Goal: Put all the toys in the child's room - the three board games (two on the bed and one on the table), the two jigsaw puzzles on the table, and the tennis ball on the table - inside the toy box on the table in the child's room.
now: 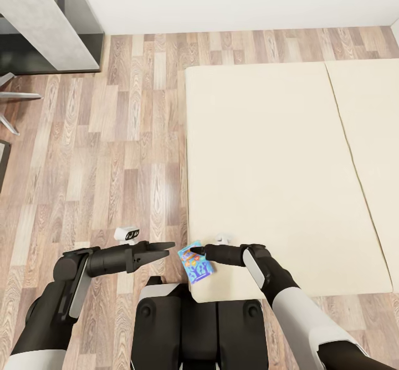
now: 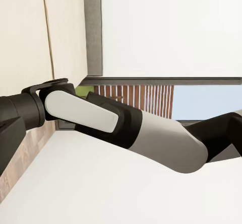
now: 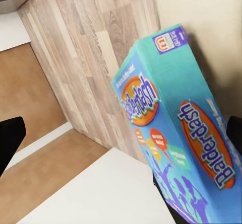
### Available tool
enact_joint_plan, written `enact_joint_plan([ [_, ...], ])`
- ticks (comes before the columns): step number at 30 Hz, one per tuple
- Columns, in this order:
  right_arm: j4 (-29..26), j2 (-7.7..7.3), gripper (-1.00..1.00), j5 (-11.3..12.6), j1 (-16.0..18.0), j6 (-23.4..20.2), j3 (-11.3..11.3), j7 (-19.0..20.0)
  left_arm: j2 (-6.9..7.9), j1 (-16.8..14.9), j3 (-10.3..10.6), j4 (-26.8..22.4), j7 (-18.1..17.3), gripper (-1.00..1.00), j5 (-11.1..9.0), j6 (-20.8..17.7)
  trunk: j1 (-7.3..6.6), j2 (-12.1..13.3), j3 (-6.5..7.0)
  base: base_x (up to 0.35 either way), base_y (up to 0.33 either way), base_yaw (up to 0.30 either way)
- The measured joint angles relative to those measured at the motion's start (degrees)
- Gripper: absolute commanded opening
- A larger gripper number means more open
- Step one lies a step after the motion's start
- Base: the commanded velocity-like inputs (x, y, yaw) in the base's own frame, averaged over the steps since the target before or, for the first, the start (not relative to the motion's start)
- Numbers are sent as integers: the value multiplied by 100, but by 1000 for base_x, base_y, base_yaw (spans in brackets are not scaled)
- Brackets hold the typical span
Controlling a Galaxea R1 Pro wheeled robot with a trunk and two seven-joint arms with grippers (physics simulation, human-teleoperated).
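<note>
A small blue board game (image 1: 195, 263) with cartoon print lies tilted on the near left corner of the bed (image 1: 266, 165). My right gripper (image 1: 198, 251) is open at it. In the right wrist view the blue board game (image 3: 176, 128) reads "Balderdash" and sits above the wood floor, with a black finger (image 3: 164, 191) under its lower edge. My left gripper (image 1: 170, 249) is open and holds nothing; it points at the box from a short gap to the left. The rest of the cream mattress is bare. A corner of the table (image 1: 44, 20) shows at the far left.
Wood floor (image 1: 111, 153) lies between the bed and the table. Chair legs (image 1: 11, 101) stick out beside the table. My own base (image 1: 199, 325) is right below the box. In the left wrist view my right forearm (image 2: 126, 128) crosses in front of the bed frame (image 2: 93, 27).
</note>
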State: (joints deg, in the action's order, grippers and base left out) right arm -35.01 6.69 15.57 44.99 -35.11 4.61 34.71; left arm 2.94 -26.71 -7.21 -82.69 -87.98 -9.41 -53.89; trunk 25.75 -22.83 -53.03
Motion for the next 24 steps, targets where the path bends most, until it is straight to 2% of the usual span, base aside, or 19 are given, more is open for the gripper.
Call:
enact_joint_plan([
  [24, 0, 0, 100, 0, 0, 9, 0, 0, -1, 0, 0, 0, 0, 100, 0, 0, 0, 0, 0, 0, 0, 0],
])
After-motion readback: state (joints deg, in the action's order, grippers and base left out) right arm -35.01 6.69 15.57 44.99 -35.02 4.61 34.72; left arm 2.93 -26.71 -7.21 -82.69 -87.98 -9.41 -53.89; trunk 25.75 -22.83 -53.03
